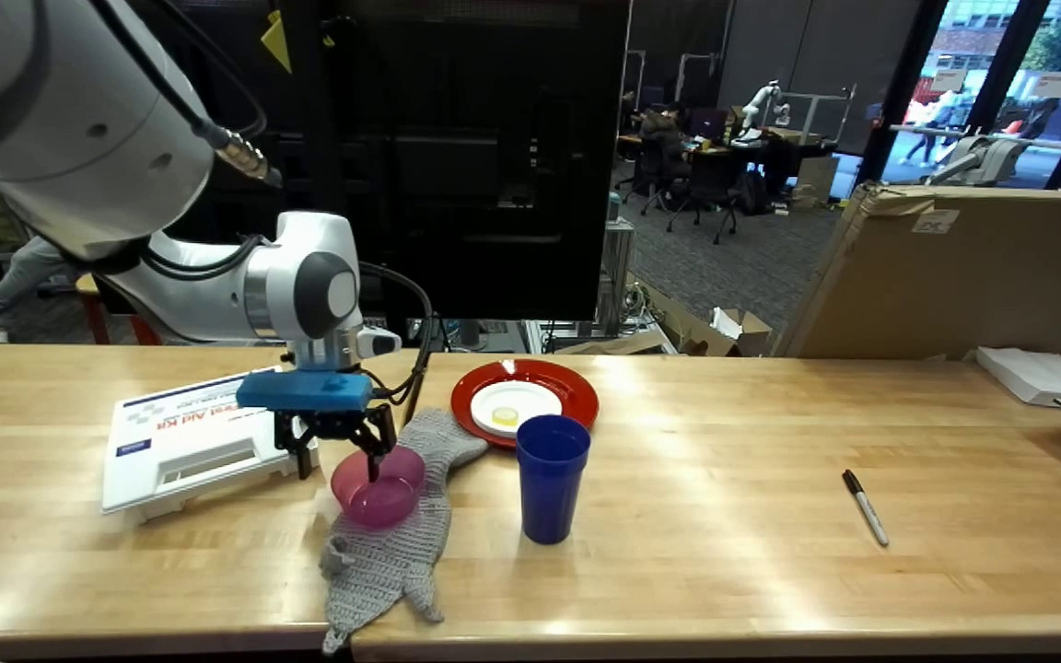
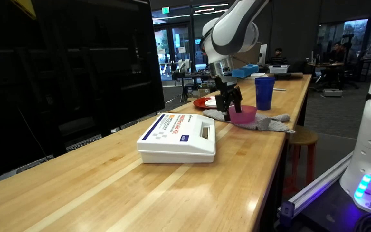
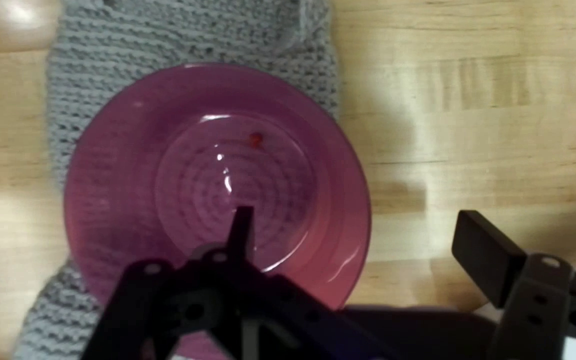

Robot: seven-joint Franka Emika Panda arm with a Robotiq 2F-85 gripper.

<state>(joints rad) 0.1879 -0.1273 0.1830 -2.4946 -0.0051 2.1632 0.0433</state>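
Gripper [image 3: 356, 215] wide open, empty, astride the rim of a round pink plastic bowl [image 3: 203, 175]; I'd guess grasp-or-release, so move vertically.

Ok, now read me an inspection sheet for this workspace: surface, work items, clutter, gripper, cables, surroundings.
Surface: glossy wooden tabletop.
Work items: pink bowl resting on gray knitted cloth, overhanging one edge.
Clutter: First Aid Kit case, red plate bearing a white disc, blue tumbler, black-capped marker.
Gripper: open, one finger over the bowl's interior, the other outside its rim.
Cables: black cable looped near the gripper.
Surroundings: large cardboard box, wooden stool, people seated in the background.
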